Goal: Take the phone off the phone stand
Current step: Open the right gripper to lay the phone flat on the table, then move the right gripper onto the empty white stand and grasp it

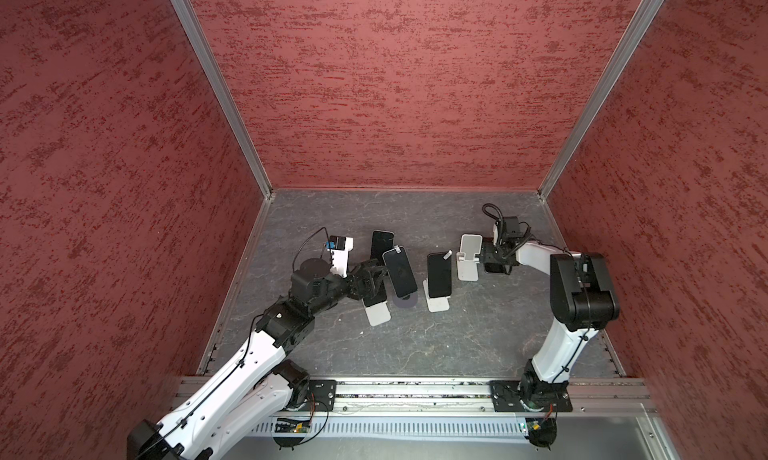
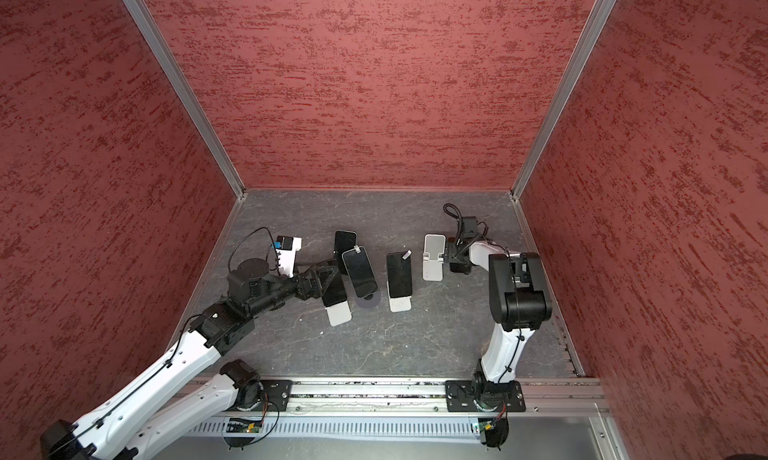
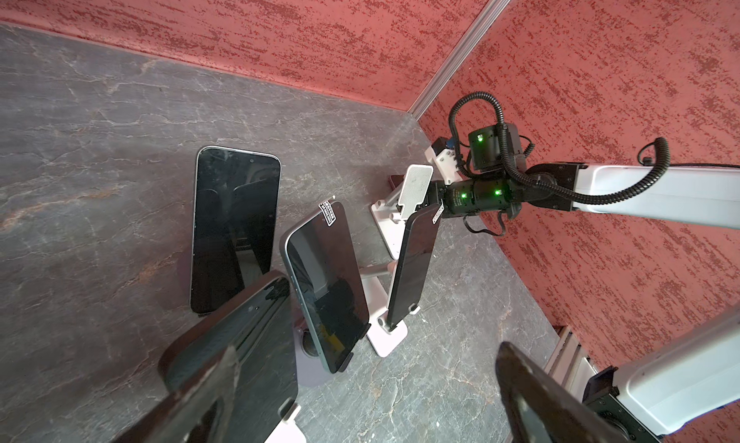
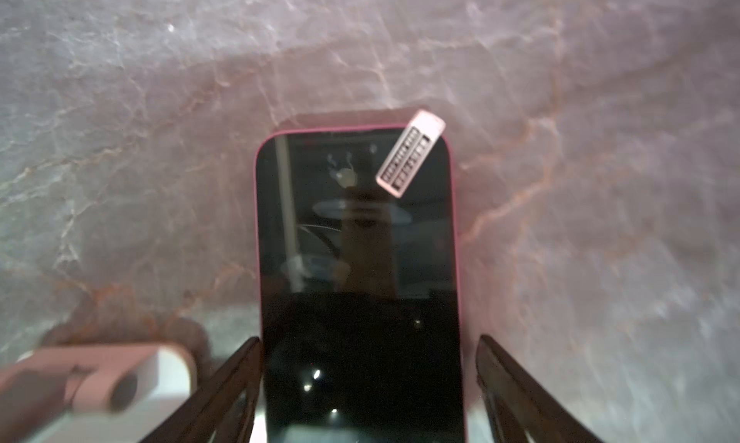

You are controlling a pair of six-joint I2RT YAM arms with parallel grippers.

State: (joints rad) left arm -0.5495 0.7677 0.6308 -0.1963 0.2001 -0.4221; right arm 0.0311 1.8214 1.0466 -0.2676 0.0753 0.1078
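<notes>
Beside the white stand [image 1: 469,256], our right gripper [image 4: 368,339] straddles the pink phone [image 4: 356,240], jaws apart; our left gripper [image 3: 368,349] gapes wide.

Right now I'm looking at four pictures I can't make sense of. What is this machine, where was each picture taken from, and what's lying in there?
This is a robot with two jointed arms, each ending in a two-fingered claw, inside a red-walled box. Both top views look down from one overhead camera pair; the other two pictures come from cameras on the wrists. On the grey floor are phones and stands: an empty white stand, a middle phone propped on another stand, and a flat phone lying on the floor. The left claw is open beside a propped phone, gripping nothing. The right claw is open around a pink-edged phone that seems to lie flat.
</notes>
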